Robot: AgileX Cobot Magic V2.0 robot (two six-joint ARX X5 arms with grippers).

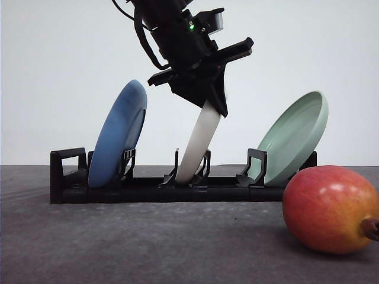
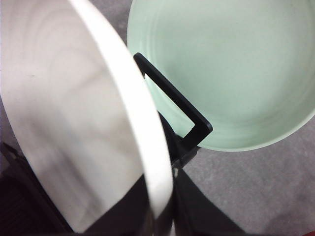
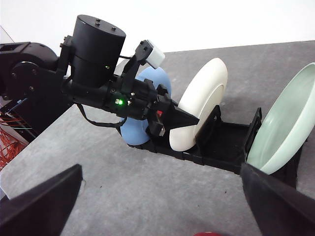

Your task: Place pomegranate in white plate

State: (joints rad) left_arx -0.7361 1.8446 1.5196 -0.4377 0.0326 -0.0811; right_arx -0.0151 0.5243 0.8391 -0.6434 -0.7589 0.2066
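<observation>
A: Front view first. What is the left gripper doing?

B: It is reaching down onto the top edge of the white plate, which is standing on edge, tilted, in the middle slot of the black rack. Its fingers are clenching the rim, I judge; the plate's foot is sitting in the rack.

A: And the pomegranate?

B: It is lying on the table, in front of the rack's right end and nearer the camera, untouched.

A: Left wrist view?

B: The white plate is rising between the fingers, with the green plate just behind it and a rack post between them. This backs the grasp.

A: Right wrist view?

B: The left gripper is meeting the white plate at its rim. The right fingers are framing the scene, spread wide and holding nothing.

A: So which step is this?

B: Fetching the plate, I'd say. Next, it calls for lifting it straight out of the slot, clear of the neighbours, and laying it flat on the table before the fruit goes in.

A: Counts?

B: Three plates: blue plate, white, green; one rack; one pomegranate.
</observation>
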